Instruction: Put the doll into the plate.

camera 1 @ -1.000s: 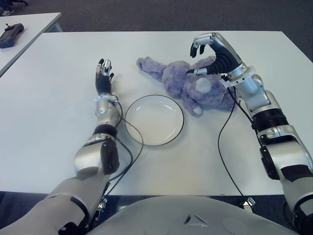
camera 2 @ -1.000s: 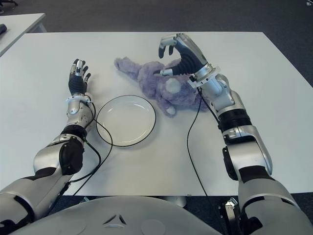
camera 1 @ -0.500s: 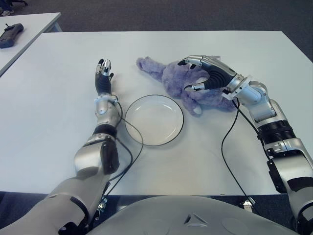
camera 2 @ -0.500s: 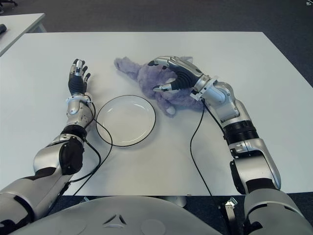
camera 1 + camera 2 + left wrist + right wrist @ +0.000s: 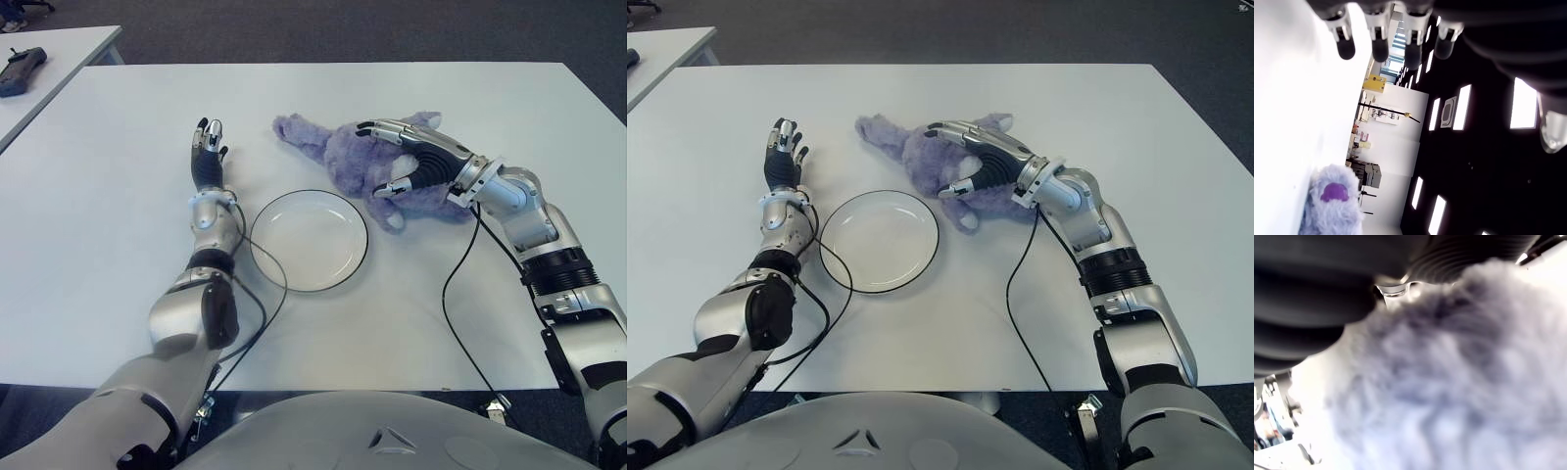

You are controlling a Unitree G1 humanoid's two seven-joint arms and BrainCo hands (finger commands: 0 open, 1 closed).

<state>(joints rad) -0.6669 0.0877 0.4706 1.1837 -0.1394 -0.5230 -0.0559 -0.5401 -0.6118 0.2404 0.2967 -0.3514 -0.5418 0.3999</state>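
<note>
Broadly, the white table (image 5: 118, 245) fills nearly the whole frame in both eye views, with dark carpet along the top edge and a second white table (image 5: 59, 44) cutting into the upper left corner, a dark handheld device (image 5: 20, 70) lying on it.

Next in size is the doll (image 5: 353, 157), a fluffy lavender plush lying on its side just above the centre of the frame, one long limb stretched toward the upper left and a stubby leg pointing down toward the plate. It is on the table, not in the plate.

My right arm comes in from the lower right corner and runs up to the doll, a black cable trailing from the wrist down across the table. My right hand (image 5: 416, 162) lies over the doll's body from its right side: the fingers (image 5: 387, 127) arch across the top of the plush and the thumb reaches in from below, but they are spread open, not yet closed on the fur (my right wrist view is almost entirely filled with purple fuzz, right up against the palm). The doll is not lifted off the table as far as I can tell.

The plate (image 5: 294, 279), white with a thin dark rim, sits at centre, just below and left of the doll, close to its leg but not touching it.

My left hand (image 5: 207, 152) shows left of the plate, fingers straight, slightly apart and holding nothing.
</note>
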